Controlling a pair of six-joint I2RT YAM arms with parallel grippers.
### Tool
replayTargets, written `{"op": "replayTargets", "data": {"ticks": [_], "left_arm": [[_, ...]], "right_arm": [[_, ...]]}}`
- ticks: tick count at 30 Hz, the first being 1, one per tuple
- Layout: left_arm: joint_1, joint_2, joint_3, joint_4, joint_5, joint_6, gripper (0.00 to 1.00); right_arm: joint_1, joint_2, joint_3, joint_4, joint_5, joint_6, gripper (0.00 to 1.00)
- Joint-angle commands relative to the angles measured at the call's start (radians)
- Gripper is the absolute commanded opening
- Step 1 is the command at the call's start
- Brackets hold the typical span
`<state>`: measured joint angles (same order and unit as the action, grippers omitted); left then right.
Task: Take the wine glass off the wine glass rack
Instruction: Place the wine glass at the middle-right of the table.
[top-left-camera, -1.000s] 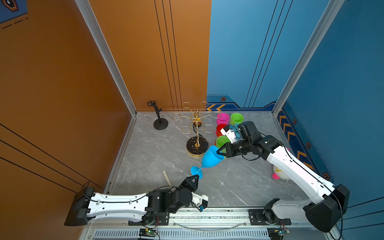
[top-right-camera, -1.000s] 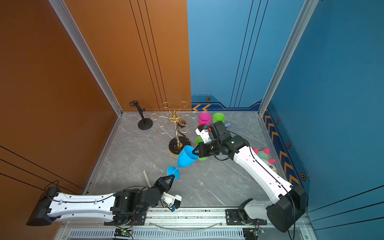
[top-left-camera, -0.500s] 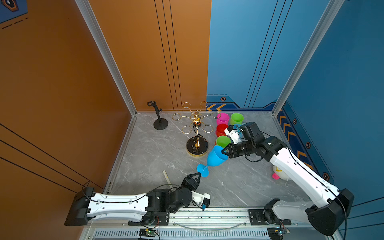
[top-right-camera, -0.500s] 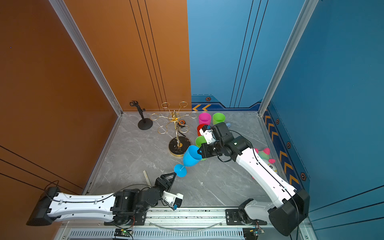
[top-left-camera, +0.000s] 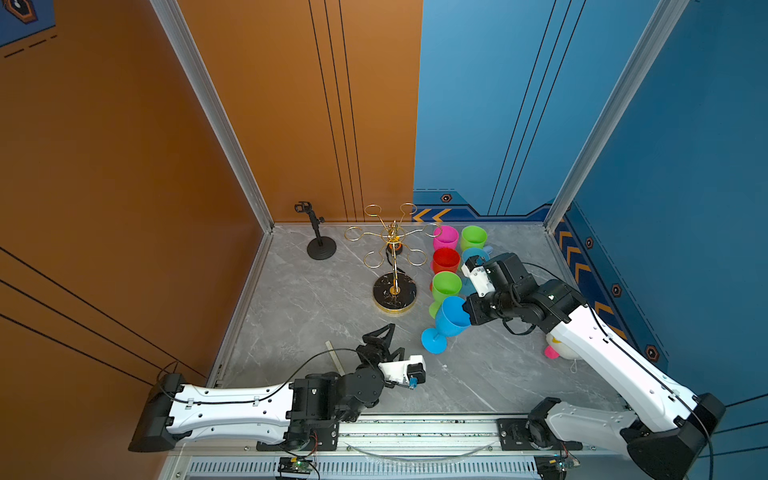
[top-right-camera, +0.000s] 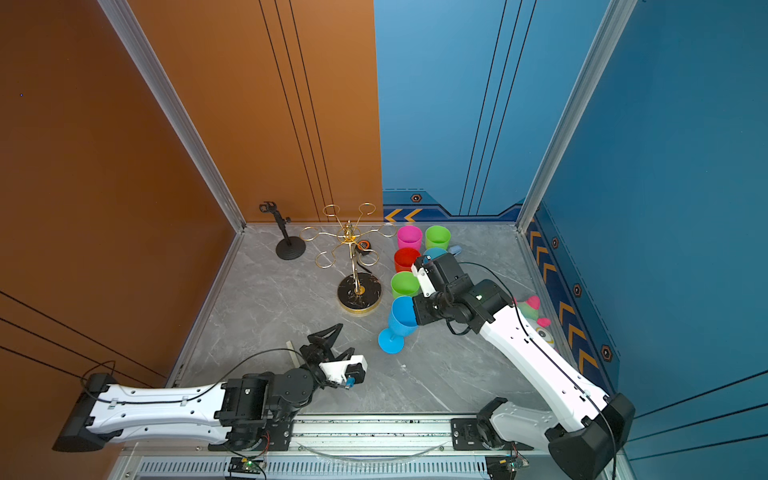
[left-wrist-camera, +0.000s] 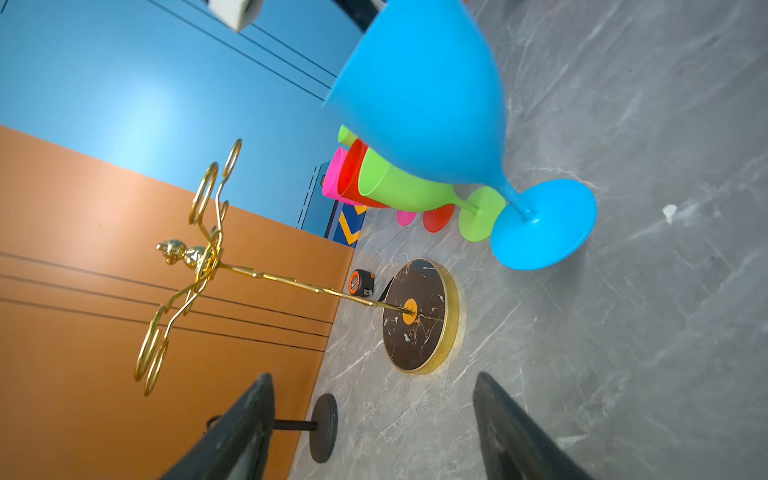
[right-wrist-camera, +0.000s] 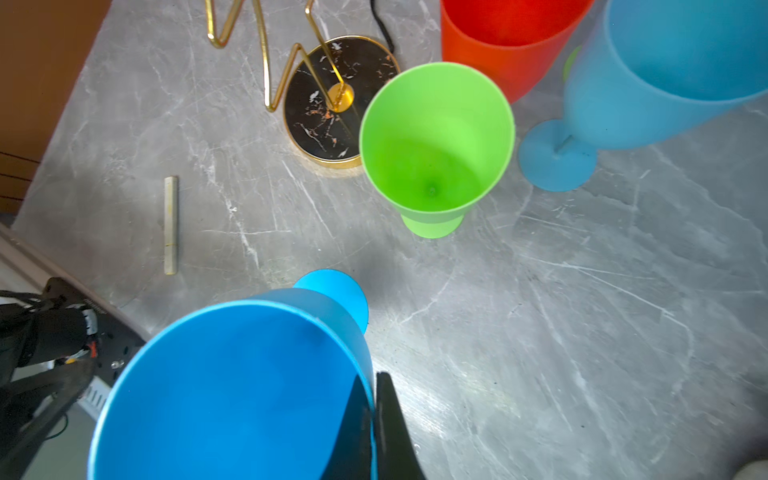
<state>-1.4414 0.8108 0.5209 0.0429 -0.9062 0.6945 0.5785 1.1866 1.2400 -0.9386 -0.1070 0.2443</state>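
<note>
Freed of the bright blue plastic wine glass (top-left-camera: 451, 318), the left end effector (top-left-camera: 397, 338) has drawn back from its foot, fingers spread wide and empty. The right end effector (top-left-camera: 467, 311) stays clamped on the glass's rim, one finger inside the bowl. The glass hangs tilted, clear of the thin gold wire wine glass rack (top-left-camera: 384, 293) ahead of the left end effector, foot low over the grey marbled desk (top-left-camera: 316, 307).
</note>
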Motion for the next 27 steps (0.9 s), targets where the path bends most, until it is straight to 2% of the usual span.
{"op": "replayTargets", "data": {"ticks": [1,4,7,14,20,27], "left_arm": [[0.025,-0.041,0.018,0.023,-0.095,-0.187,0.79],[0.072,-0.068,0.013,-0.010,-0.106,-0.279,0.91],[0.145,-0.069,0.025,-0.074,-0.077,-0.369,0.96],[0.357,-0.032,0.101,-0.273,-0.003,-0.611,0.99],[0.509,-0.030,0.102,-0.301,0.074,-0.720,1.00],[0.660,-0.029,0.098,-0.337,0.154,-0.785,0.98]], "right_arm": [[-0.037,-0.017,-0.019,-0.066,0.102,-0.019,0.00],[-0.086,-0.017,-0.020,-0.080,0.114,-0.023,0.00],[-0.140,-0.012,-0.011,-0.081,0.109,-0.025,0.00],[-0.211,0.035,0.016,-0.081,0.167,-0.025,0.00],[-0.248,0.095,0.038,-0.060,0.230,-0.030,0.00],[-0.262,0.156,0.040,0.008,0.250,-0.030,0.00]]}}
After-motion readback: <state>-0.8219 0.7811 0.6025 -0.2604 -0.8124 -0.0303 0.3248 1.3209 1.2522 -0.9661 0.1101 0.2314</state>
